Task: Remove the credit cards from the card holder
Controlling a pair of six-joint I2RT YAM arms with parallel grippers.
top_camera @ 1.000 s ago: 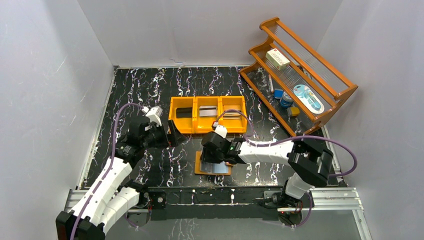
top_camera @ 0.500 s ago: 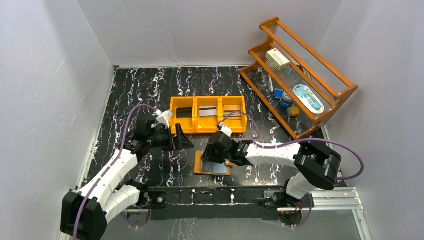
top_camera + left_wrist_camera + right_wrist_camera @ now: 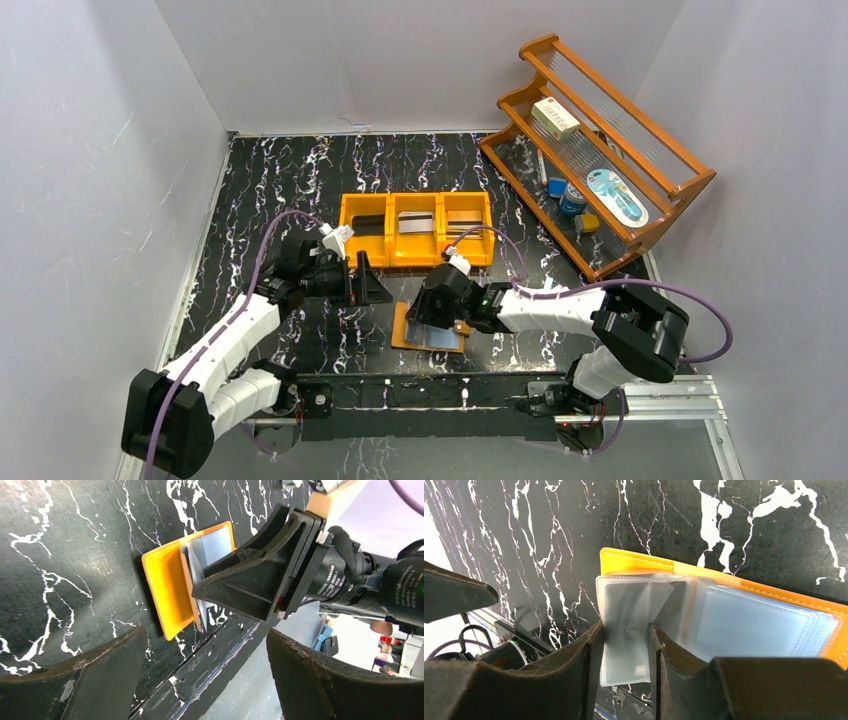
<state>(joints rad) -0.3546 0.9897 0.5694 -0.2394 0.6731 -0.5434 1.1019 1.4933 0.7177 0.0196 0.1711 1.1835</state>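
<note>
From above, the card holder point(image 3: 445, 338) lies open on the black marbled table point(image 3: 280, 180) near its front edge. The right gripper point(image 3: 432, 318) is at the raised sleeve on the holder's left part. The left gripper point(image 3: 368, 282) hangs at about 10 o'clock from the holder, apart from it. At 12 o'clock stands an orange bin point(image 3: 415, 262) with three compartments holding the credit cards: a black card point(image 3: 368, 224) in the left one, a silver-grey card point(image 3: 416, 222) in the middle and a striped card point(image 3: 463, 229) in the right. A wooden rack point(image 3: 640, 150) stands at 2 o'clock. In the left wrist view, the left fingers point(image 3: 75, 680) are spread wide with nothing between them, and the holder lies ahead under the right gripper's black body. In the right wrist view, the right fingers point(image 3: 586, 660) are drawn close on either side of one clear plastic sleeve point(image 3: 626, 625), which is creased and lifted off the stack. They seem to touch its edges, but I cannot tell whether they pinch it.
</note>
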